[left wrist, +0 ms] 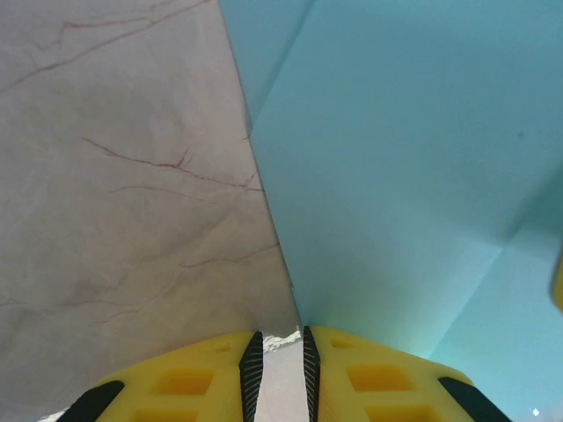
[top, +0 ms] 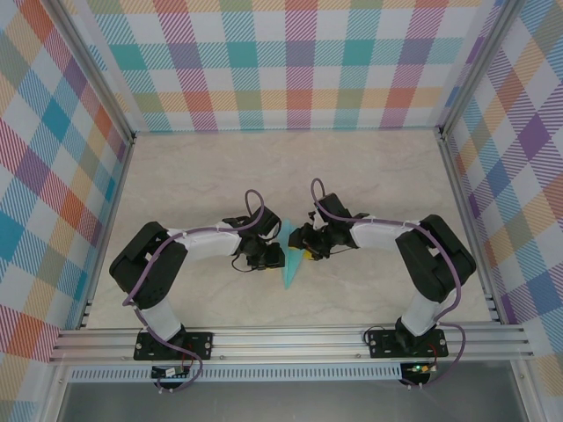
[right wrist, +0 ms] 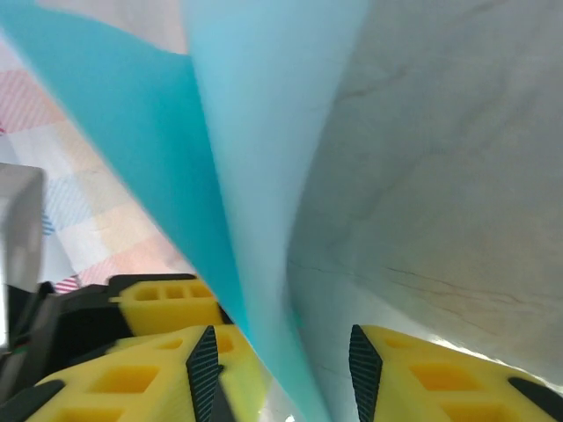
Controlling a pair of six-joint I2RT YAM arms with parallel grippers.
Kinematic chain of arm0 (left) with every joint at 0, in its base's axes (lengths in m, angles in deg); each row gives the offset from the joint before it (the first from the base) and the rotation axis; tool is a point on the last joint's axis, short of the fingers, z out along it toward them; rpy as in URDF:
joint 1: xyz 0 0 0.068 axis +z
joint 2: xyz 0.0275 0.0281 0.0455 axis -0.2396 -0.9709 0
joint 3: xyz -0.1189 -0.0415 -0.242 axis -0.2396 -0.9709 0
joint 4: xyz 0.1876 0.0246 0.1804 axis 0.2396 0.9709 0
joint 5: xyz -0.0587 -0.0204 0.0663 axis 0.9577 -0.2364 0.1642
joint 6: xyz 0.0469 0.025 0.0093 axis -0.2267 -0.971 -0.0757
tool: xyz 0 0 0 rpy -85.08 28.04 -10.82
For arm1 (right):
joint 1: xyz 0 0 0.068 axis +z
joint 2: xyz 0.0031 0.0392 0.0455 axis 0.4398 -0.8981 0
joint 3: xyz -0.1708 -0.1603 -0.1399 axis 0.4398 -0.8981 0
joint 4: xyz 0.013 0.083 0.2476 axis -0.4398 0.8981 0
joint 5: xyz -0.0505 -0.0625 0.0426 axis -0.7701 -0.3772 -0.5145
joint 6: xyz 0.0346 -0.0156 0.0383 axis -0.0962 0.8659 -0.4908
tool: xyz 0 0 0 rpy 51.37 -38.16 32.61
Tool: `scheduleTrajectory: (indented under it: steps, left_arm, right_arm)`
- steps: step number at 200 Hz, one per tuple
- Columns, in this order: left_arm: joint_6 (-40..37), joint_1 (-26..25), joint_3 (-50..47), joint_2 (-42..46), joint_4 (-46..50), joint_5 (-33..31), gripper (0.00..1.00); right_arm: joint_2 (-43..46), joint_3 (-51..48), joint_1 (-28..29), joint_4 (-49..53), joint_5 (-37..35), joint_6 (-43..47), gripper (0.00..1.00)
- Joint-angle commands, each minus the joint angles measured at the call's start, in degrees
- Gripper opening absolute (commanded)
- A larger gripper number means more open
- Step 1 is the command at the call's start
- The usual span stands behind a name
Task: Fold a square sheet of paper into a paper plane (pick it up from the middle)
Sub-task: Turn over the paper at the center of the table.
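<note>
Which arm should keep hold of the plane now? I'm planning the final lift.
Left, probably. The left gripper has its jaws nearly closed at the paper plane edge; the right gripper has its jaws parted around it.

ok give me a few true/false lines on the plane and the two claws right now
1. The plane is cyan. True.
2. It lies against the back wall. False: it sits mid-table, between the two claws.
3. The left claw has its jaws wide apart. False: they are nearly together, at the paper's edge.
4. The right claw has a clear gap between its fingers, with paper in it. True.
5. The table is plain white. False: it is a veined marble pattern.
</note>
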Motion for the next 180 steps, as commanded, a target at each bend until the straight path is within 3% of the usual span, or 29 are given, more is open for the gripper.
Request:
scheduleTrajectory:
  steps: [1, 35, 146, 180]
  left_arm:
    - [-1.3, -0.6, -0.5, -3.2, -2.4, 0.7, 0.24]
    - [-1.3, -0.5, -0.5, -2.9, -2.2, 0.3, 0.23]
    - [-0.7, -0.6, -0.9, -1.7, -2.4, -0.6, 0.23]
    - [0.7, -0.5, -2.4, 1.2, -3.3, -0.6, 0.24]
  right_arm:
    - [-0.8, -0.1, 0.2, -4.6, 1.5, -2.0, 0.47]
    - [-0.5, -0.5, 0.2, -4.5, 0.3, -1.9, 0.48]
    - [-4.8, 1.2, 0.9, -4.6, 2.8, 5.9, 0.26]
    - [-5.0, 2.9, 1.4, -1.5, 2.3, 8.9, 0.13]
